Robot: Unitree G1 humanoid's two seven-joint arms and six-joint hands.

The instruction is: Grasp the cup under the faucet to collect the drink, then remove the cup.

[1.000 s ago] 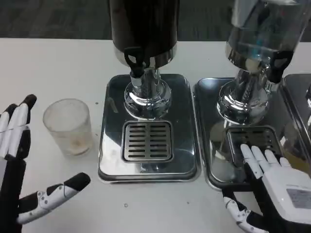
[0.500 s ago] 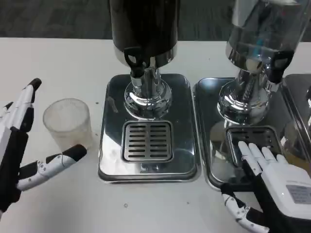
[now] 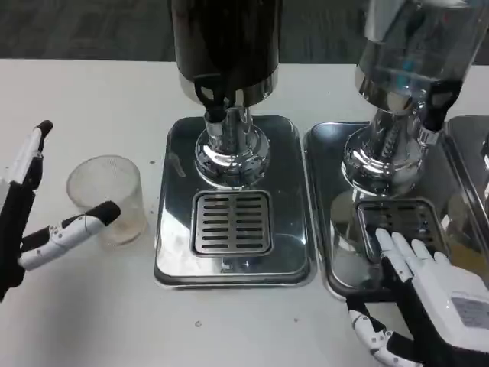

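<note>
One empty cup (image 3: pixel 105 197) stands between the spread left hand's (image 3: pixel 30 218) fingers, ungrasped.

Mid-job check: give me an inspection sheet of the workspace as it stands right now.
Surface: white table; no spill visible.
Job's things: clear cup upright on the table, left of the dark dispenser, not on its drip grate and not under the faucet. Whether the cup holds liquid cannot be told.
Clutter: second, clear dispenser on its own steel tray at right.
Hands: left hand open around the cup, thumb in front of it and fingers spread on its far left; contact unclear. Right hand open, fingers lying over the right tray's grate.
Cables: nothing seen.
Surroundings: dark floor beyond the table's far edge.
</note>
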